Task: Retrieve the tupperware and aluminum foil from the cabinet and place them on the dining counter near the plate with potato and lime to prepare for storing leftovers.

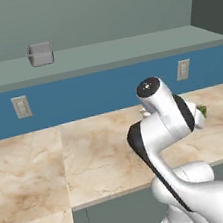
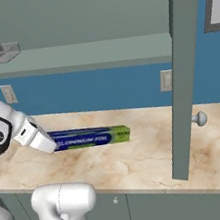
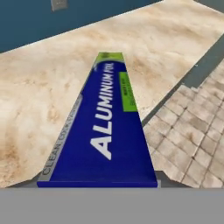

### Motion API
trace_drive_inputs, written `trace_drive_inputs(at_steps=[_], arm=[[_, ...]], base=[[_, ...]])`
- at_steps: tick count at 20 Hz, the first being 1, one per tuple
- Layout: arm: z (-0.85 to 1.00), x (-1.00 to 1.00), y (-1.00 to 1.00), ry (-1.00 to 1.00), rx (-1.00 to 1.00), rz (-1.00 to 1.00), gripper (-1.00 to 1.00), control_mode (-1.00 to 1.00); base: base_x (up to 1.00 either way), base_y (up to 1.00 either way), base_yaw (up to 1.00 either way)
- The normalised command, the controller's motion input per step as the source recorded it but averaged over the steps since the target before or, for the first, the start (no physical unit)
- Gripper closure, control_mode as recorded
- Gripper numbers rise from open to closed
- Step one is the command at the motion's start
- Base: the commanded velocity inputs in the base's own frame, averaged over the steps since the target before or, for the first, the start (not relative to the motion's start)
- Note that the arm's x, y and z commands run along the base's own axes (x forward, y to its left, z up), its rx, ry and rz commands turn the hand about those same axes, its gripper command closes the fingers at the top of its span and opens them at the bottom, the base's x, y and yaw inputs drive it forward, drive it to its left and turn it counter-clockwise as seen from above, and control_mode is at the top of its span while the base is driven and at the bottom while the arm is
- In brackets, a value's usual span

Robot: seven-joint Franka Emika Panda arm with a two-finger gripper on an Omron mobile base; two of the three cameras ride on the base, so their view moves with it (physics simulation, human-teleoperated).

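Observation:
The aluminum foil point(image 2: 91, 137), a long dark-blue carton with a green end, hangs level just above a marble wall counter point(image 2: 140, 160). My gripper point(image 2: 49, 142) is shut on its near end. In the hand view the aluminum foil point(image 3: 107, 131) runs away from the hand, and its body hides my fingertips. Its green tip point(image 1: 202, 111) peeks out behind my arm. The tupperware point(image 1: 40, 54), a small grey open-topped box, stands at the left on the cabinet's pale shelf point(image 1: 124, 51); it also shows as the tupperware point(image 2: 3, 52) up and left of my hand. The dining counter and the plate are out of view.
The cabinet's open door point(image 2: 186, 69) hangs down at the right with a round knob point(image 2: 200, 118), close to the carton's far end. Wall outlets point(image 1: 21, 106) point(image 2: 166, 80) sit on the blue backsplash. Tiled floor point(image 3: 192, 144) lies beyond the counter's edge.

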Motion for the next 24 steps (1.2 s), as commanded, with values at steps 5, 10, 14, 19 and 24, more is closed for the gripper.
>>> trace_drive_inputs(at_steps=[5, 10, 14, 19, 24], arm=[[0.00, -0.01, -0.47, 0.00, 0.14, 0.37, 1.00, -1.00], [0.00, 0.00, -0.41, 0.00, 0.09, 0.25, 1.00, -1.00], [0.00, 0.00, -0.03, 0.00, 0.00, 0.04, 1.00, 1.00], [0.00, 0.00, 0.00, 0.00, 0.00, 0.00, 1.00, 1.00], [0.00, 0.00, 0.00, 0.00, 0.00, 0.00, 1.00, 1.00]], base=[[0.00, 0.00, 0.00], [0.00, 0.00, 0.00], [-0.16, 0.00, 0.07], [-0.81, 0.00, 0.01], [-1.00, 0.00, -0.09]])
